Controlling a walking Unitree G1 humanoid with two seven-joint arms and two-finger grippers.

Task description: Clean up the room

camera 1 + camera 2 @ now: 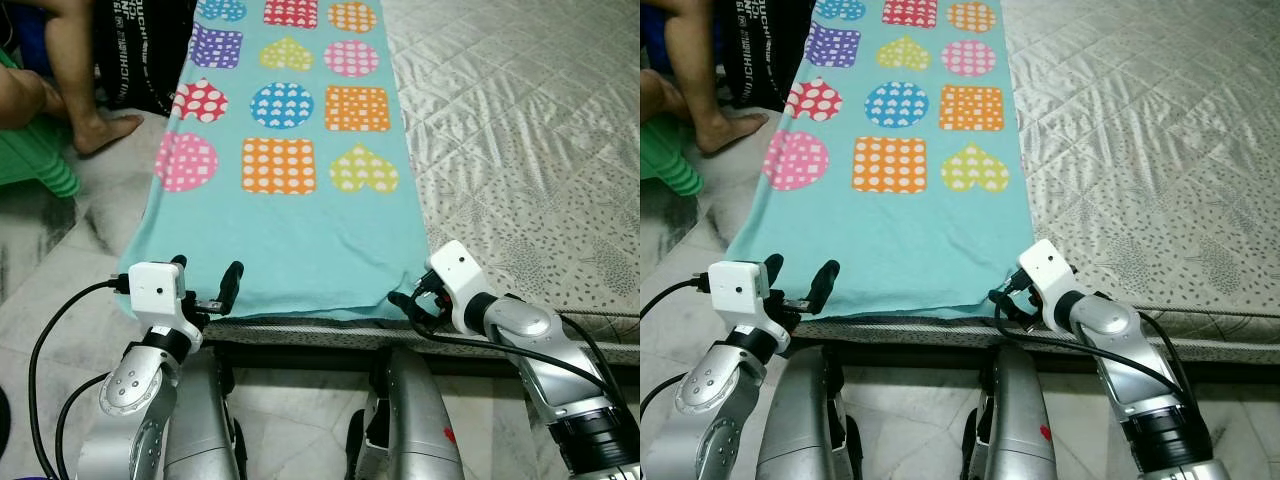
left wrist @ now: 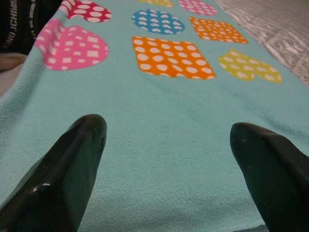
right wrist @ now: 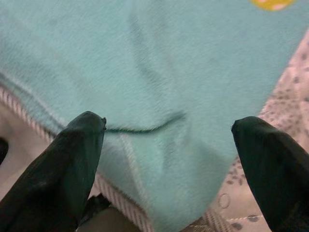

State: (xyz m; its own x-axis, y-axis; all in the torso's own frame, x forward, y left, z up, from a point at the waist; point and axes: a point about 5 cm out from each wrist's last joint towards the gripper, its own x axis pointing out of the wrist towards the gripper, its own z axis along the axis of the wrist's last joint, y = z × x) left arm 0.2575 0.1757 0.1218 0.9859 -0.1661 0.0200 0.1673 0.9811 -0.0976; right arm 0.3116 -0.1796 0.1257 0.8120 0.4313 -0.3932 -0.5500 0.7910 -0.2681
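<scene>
Teal fleece blanket (image 1: 300,230) lying flat along the left side of the bed (image 1: 520,150), long axis running away from the robot, near hem at the mattress edge. Likely soft, light and limp (it should drape when lifted); best pinched at the two near corners. Left gripper (image 1: 205,285) and right gripper (image 1: 412,305) hover there, fingers spread wide, empty.

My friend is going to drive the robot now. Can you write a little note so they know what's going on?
Left gripper: open, at the near left corner of the teal blanket.
Right gripper: open, at the near right corner, over a small fold in the hem.
The blanket lies spread flat along the mattress. A person's foot rests on the floor beside the far left edge.
Done: both grippers lined up. Left: grasping the corners, probably to fold.
</scene>
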